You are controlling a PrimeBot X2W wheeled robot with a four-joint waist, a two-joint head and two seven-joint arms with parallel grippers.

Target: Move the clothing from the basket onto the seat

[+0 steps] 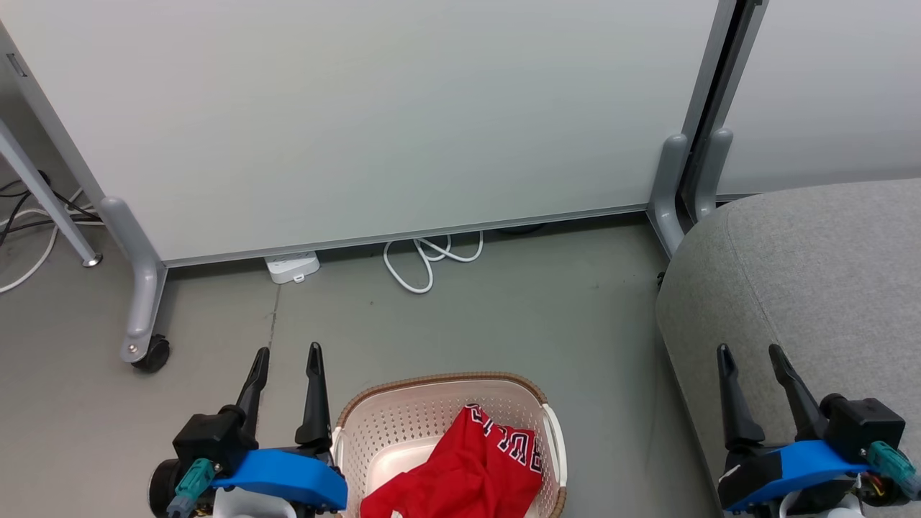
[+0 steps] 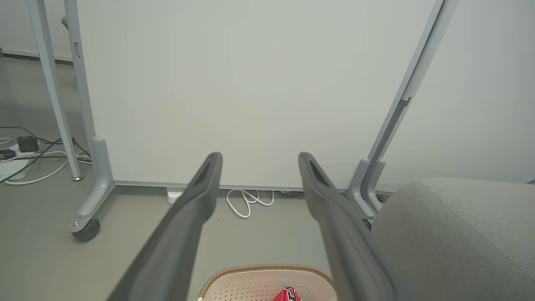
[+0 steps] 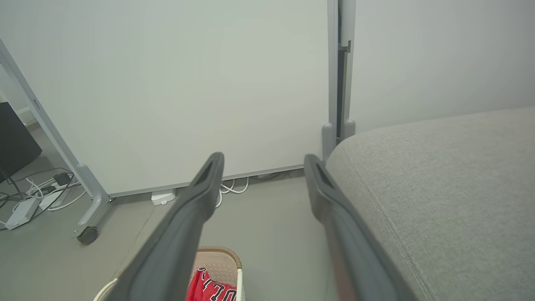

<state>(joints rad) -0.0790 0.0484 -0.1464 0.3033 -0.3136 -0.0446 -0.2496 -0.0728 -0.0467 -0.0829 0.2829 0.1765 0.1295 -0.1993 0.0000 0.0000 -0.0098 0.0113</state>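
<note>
At the near edge of the head view, the soft red clothing (image 1: 460, 471) lies crumpled inside the cream-white perforated plastic basket (image 1: 392, 424) with a brown rim. It is heaped toward the basket's right side and shows black, white-edged lettering along its far right fold. How many pieces make up the heap cannot be told. The basket stands on the grey floor (image 1: 504, 324), and its pale inner bottom is bare at the left.

Just left of the basket is the left claw (image 1: 288, 349), its 2 long dark fingers spread apart and pointing away from the robot, with nothing between them. At the right, the right claw (image 1: 748, 348) also has its 2 fingers spread and empty, and it shows against the near left edge of the large grey woven-fabric seat (image 1: 827, 288). That seat, with a rounded corner and a stitched seam, stands to the right of the basket, apart from it.

Farther off, a large white partition panel (image 1: 396, 108) in a grey frame stands on the floor, with a black castor (image 1: 152, 354) at its left foot. Under its lower edge lie a white power strip (image 1: 292, 266) and a looped white cable (image 1: 424, 262).
</note>
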